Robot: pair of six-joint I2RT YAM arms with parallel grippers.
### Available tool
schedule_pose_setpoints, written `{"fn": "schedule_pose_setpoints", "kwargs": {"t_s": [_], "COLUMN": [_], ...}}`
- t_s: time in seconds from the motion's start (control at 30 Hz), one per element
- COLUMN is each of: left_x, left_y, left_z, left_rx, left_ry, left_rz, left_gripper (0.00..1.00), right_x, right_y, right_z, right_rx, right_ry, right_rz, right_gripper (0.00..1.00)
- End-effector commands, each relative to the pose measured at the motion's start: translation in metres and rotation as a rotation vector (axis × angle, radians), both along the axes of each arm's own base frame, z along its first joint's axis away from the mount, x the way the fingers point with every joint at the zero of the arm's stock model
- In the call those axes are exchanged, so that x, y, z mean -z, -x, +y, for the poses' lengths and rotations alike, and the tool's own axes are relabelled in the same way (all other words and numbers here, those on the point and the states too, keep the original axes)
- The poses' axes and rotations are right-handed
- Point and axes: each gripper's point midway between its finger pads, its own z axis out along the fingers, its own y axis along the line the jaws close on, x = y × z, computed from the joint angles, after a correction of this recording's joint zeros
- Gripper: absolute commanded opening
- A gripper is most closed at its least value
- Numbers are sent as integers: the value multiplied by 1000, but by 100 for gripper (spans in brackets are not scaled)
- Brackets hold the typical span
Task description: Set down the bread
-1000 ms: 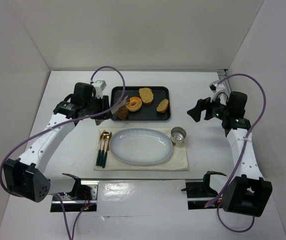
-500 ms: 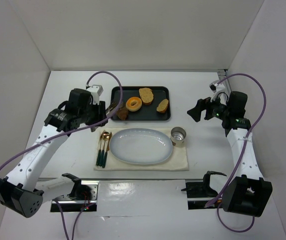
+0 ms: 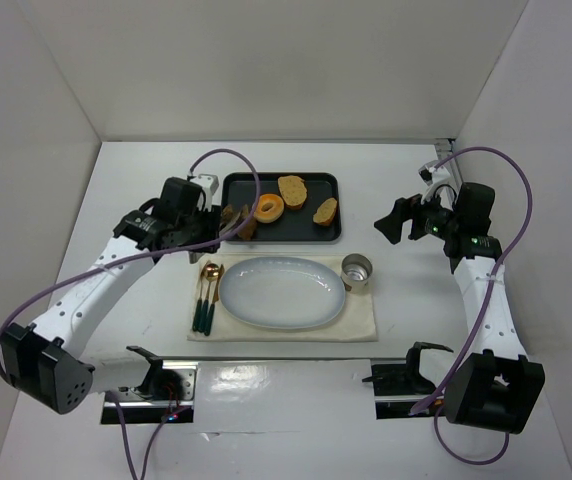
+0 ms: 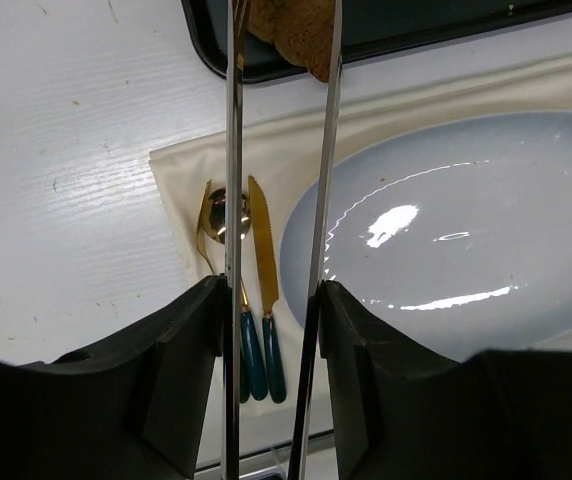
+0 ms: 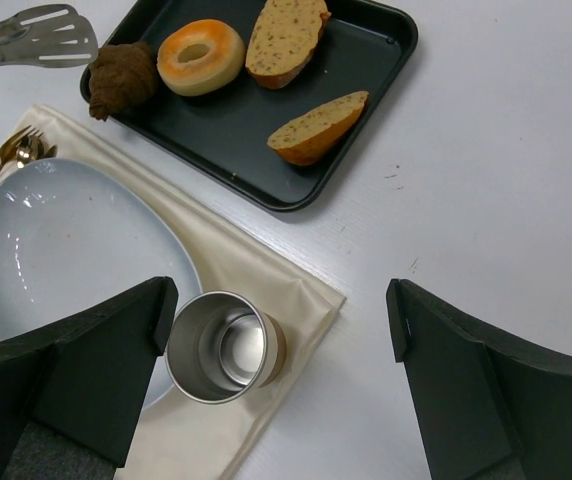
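The bread (image 3: 247, 228) (image 5: 121, 76) is a dark brown lumpy pastry in the near left corner of the black tray (image 3: 306, 232) (image 5: 228, 128). My left gripper (image 3: 198, 224) (image 4: 271, 292) is shut on a pair of metal tongs (image 3: 230, 216) (image 4: 234, 150) (image 5: 28, 38). The tongs' blades reach to the tray's left edge. In the left wrist view the bread (image 4: 296, 30) shows between the blade tips; whether they touch it I cannot tell. My right gripper (image 3: 394, 220) (image 5: 281, 300) hangs open above the table at the right, holding nothing.
On the tray lie an orange-glazed doughnut (image 3: 268, 208) (image 5: 201, 55) and two tan bread slices (image 3: 292, 190) (image 3: 325, 211). In front, a beige cloth (image 3: 361, 318) carries a pale blue oval plate (image 3: 282, 291) (image 4: 446, 240), gold cutlery (image 3: 206, 295) (image 4: 256, 280) and a steel cup (image 3: 356, 270) (image 5: 221, 347).
The left arm drew back to the left from over the tray, then came right again, bringing the tongs' tips to the bread. The right arm has stayed still.
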Motion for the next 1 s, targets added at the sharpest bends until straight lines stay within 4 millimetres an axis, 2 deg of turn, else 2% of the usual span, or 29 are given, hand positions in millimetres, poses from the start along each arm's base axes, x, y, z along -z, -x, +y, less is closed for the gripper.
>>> {"fn": "schedule_pose_setpoints", "kwargs": {"t_s": [0.0, 0.47, 0.97], "left_x": [-4, 10, 21], "left_y": [-15, -25, -19], "left_z": [-2, 3, -7], "left_rx": [-10, -13, 30], "left_ry": [-18, -77, -50], "left_rz": [-55, -45, -10], "left_gripper": [56, 59, 62], "right_x": [-20, -20, -17], "right_y": [-2, -2, -3], "right_z": [3, 3, 3], "right_rx": [-22, -22, -22], "right_ry": [10, 10, 8], "right_rz": [-53, -53, -44], "right_gripper": [99, 99, 99]}}
